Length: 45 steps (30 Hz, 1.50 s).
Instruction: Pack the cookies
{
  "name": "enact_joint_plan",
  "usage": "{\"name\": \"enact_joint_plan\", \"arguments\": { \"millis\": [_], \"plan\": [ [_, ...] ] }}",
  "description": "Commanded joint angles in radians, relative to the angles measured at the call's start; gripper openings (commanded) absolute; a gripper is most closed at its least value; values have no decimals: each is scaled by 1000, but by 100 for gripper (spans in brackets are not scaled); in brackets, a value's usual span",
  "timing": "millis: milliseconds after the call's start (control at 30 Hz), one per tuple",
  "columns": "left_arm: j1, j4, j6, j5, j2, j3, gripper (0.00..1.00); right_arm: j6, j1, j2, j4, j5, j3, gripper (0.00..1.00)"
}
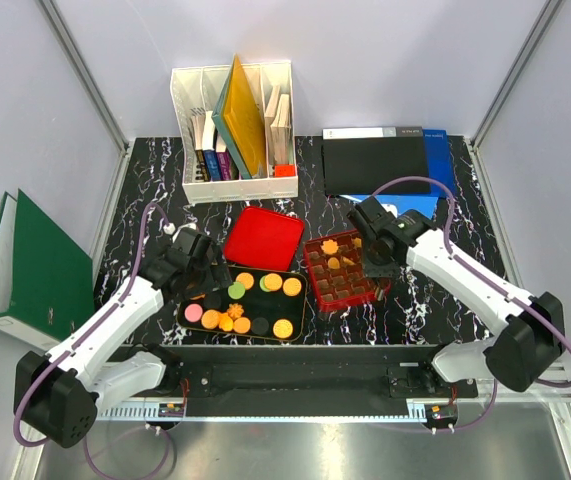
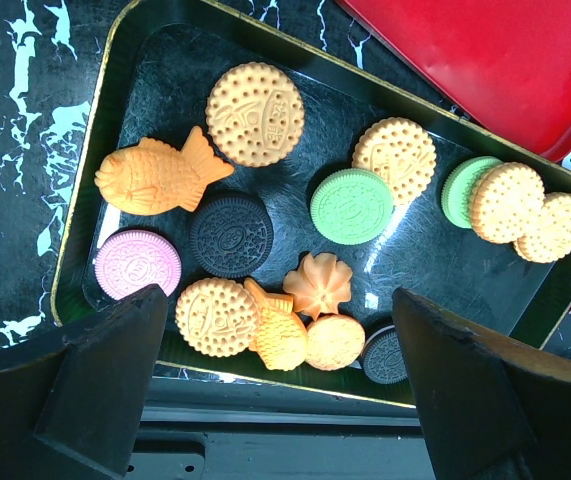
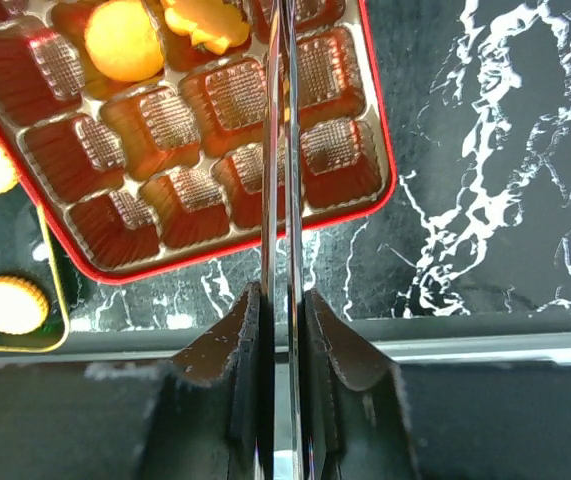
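The right pincer (image 3: 280, 295) is pressed nearly together on thin metal tweezers (image 3: 283, 150), whose blades reach out over the red tin (image 3: 215, 200). Seen edge-on, the tips may or may not hold anything; I cannot tell. At least three cookies (image 2: 255, 113) sit in the tin's middle and far cells. The rest lie in the black tray (image 2: 445, 270) beside it, under the left pincer (image 2: 277, 300), which is spread wide above them.

The main risk is at the tweezers. The blades are narrow and smooth, so a round cookie nipped by its edge could swivel or squirt out if the squeeze is uneven. The tips also hang over a ridge between cells rather than over a cell's middle. A cookie let go there would likely perch on the ridge, or tip into a neighbouring cell.

On the tray side, the cookies are crowded, several touching or overlapping. A wide pincer coming down among them would probably catch two at once or push the cluster against the rim. A hard shove could slide the tray along the counter (image 3: 485, 150) toward the tin or the lid (image 1: 263, 238). The two arms also work close together, so a reach across could bump the other.
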Motion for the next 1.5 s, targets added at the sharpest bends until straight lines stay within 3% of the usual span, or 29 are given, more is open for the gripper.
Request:
{"name": "enact_joint_plan", "arguments": {
  "millis": [0,300,633,1233,1467],
  "plan": [
    [5,32,7,21,-13,10,98,-2,-5,25,46,-94,-38,9],
    [3,32,3,26,-14,7,97,35,-4,-141,15,54,107,6],
    [2,38,-9,35,-19,0,97,-2,8,-23,110,-189,155,3],
    [3,24,-28,33,-30,-11,97,-40,32,140,182,-300,-13,4],
    [2,23,-31,33,-22,-5,97,-22,50,-71,233,-164,23,3]
  ]
}}
